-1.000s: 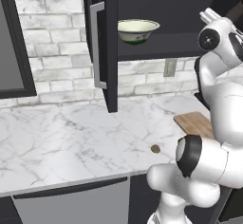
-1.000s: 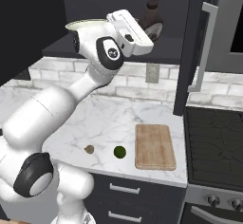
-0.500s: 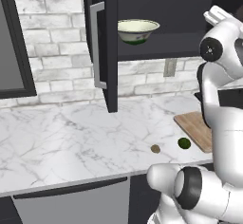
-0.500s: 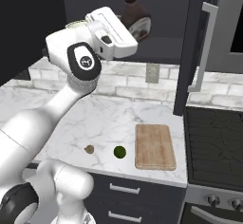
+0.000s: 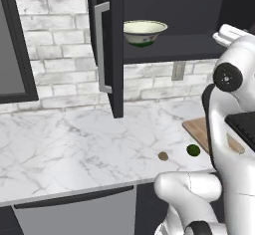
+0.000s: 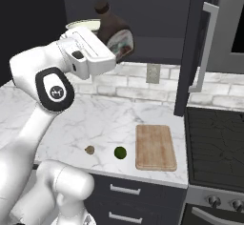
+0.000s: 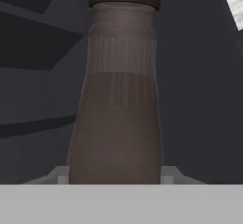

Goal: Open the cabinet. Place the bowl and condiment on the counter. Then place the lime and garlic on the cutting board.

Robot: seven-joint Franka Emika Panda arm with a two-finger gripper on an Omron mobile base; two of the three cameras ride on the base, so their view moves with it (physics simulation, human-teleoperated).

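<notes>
the tool [image 6: 114,47] is gripping the condiment [image 6: 114,33] low on its body, tilted in front of the open cabinet [image 6: 190,52], above the surface [image 6: 95,119]. the bottle is looking rigid, light and probably smooth, so holding mid-body seems safest.

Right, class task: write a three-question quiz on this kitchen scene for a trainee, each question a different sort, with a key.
1. True or false: the bowl sits on the cabinet shelf.
2. What does the gripper hold: (a) lime, (b) condiment, (c) garlic?
3. Fill in: the lime and garlic lie on the ____, beside the cutting board.

Key: 1 true; 2 b, the condiment; 3 counter.
</notes>
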